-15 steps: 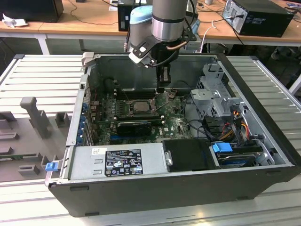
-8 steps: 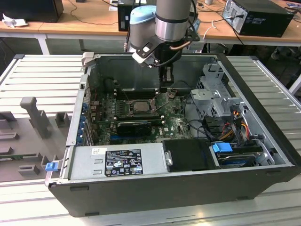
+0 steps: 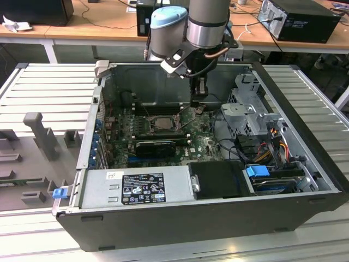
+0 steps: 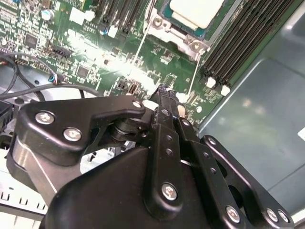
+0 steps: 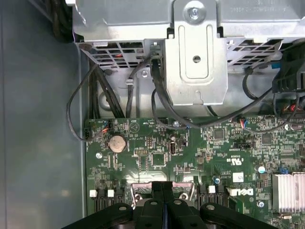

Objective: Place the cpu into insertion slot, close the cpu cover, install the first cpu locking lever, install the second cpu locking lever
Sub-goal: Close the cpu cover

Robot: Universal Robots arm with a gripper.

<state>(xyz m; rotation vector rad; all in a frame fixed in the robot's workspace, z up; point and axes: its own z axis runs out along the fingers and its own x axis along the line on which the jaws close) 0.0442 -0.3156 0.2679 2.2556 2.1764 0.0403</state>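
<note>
— So, where is the cpu (image 4: pixel 196 10)?
— In the slot (image 4: pixel 177 34), pale face up.
— And the fingers (image 5: pixel 156 192)?
— Pressed together, low over the green board (image 4: pixel 157 57), near the slot, on the exterior view's right of it.

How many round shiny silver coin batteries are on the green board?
1. The round silver coin battery sits near the edge of the green circuit board, in the first wrist view. The black gripper may hide others.

Exterior view overlooks open case (image 3: pixel 180 218); both wrist views close over motherboard (image 5: pixel 200 157).
</note>
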